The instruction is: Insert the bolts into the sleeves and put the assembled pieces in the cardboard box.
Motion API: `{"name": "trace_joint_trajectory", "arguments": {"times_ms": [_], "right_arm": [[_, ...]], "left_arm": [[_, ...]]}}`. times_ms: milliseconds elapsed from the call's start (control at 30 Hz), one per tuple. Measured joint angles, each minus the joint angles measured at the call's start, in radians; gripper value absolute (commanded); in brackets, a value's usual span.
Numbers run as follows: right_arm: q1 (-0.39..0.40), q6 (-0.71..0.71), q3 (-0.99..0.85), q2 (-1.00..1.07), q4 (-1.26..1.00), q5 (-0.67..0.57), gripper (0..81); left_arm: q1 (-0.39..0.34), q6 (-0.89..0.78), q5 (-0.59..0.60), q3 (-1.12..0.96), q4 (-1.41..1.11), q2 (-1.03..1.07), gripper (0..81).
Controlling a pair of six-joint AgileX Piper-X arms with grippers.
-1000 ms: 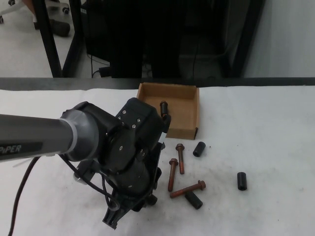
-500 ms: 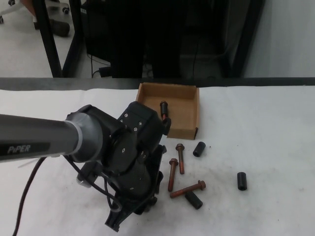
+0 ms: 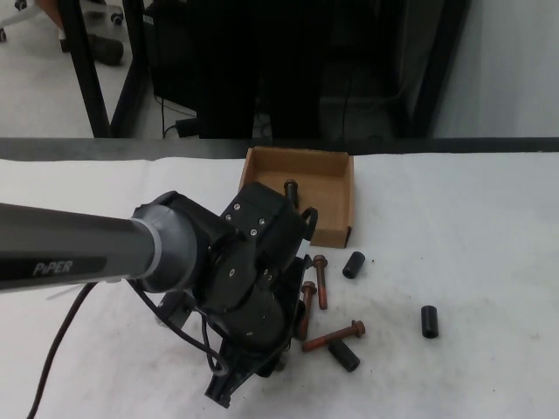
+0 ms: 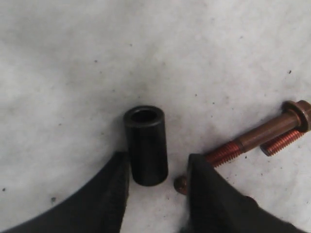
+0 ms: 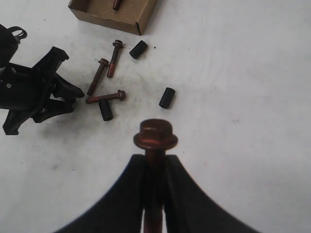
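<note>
Sleeve [image 4: 146, 145] between parted left jaws | loose bolt [image 4: 262, 133] just beside | right jaws clamp another bolt [image 5: 155, 137]

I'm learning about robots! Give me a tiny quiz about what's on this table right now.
1. True or false: the right gripper is shut on a bolt.
2. What sits between the fingers of the left gripper? A) a nut B) a black sleeve C) a box lid
3. Fill the gap: the cardboard box holds ___ piece.
Key: 1 true; 2 B; 3 one.
</note>
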Motion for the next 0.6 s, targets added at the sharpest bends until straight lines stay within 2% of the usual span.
{"name": "trace_joint_trajectory", "arguments": {"times_ms": [167, 467, 600], "right_arm": [[0.000, 0.000, 0.000, 0.000, 0.000, 0.000, 0.0], [0.000, 0.000, 0.000, 0.000, 0.000, 0.000, 0.0], [0.000, 0.000, 0.000, 0.000, 0.000, 0.000, 0.0]], "left_arm": [[0.000, -0.014, -0.008, -0.005, 0.015, 0.000, 38.3], [-0.002, -0.183, -0.027, -0.006, 0.013, 0.000, 38.3], [-0.002, -0.200, -0.045, -0.006, 0.013, 0.000, 38.3]]}}
